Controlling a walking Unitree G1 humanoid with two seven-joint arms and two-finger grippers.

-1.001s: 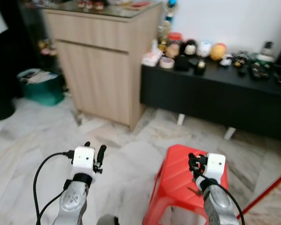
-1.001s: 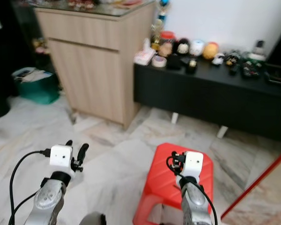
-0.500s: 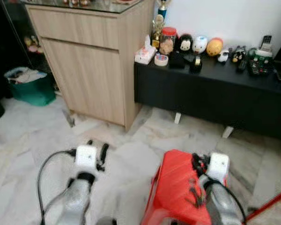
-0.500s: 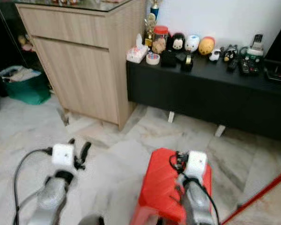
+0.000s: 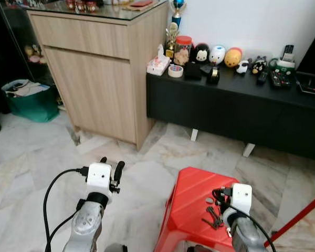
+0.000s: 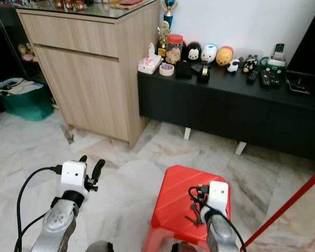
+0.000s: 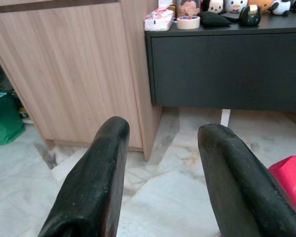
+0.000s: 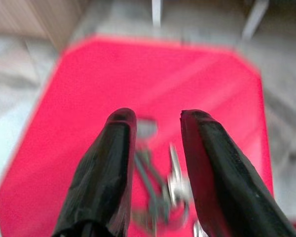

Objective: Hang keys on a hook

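- Right wrist view: my right gripper [image 8: 155,163] hangs just above the keys [image 8: 160,190], its two black fingers [image 8: 106,168] spread a moderate way and holding nothing; the keys show, blurred, in the gap between them. I judge this pose lines the gripper up for a pick.
- Left eye view: the keys [image 5: 213,215] lie flat on the top of a red plastic stool [image 5: 191,202], near its middle and beside a small hole in the seat. The right gripper [image 5: 219,195] sits directly over that spot.
- Left eye view: my left gripper [image 5: 109,167] is held forward over the floor, well apart from the stool; in the left wrist view its fingers [image 7: 96,182] stand wide with nothing between them. I judge it is idle for this step.
- Surface: pale marble-patterned floor tiles [image 5: 37,157], glossy, so the stool may slide if pushed.
- Room: a light wooden cabinet [image 5: 94,79] stands ahead to my left; beside it a low black worktop [image 5: 236,107] carries small figurines, a roll of tape and remote controls. A green bin [image 5: 26,100] sits further left.
- A hook for the keys I cannot make out from here.
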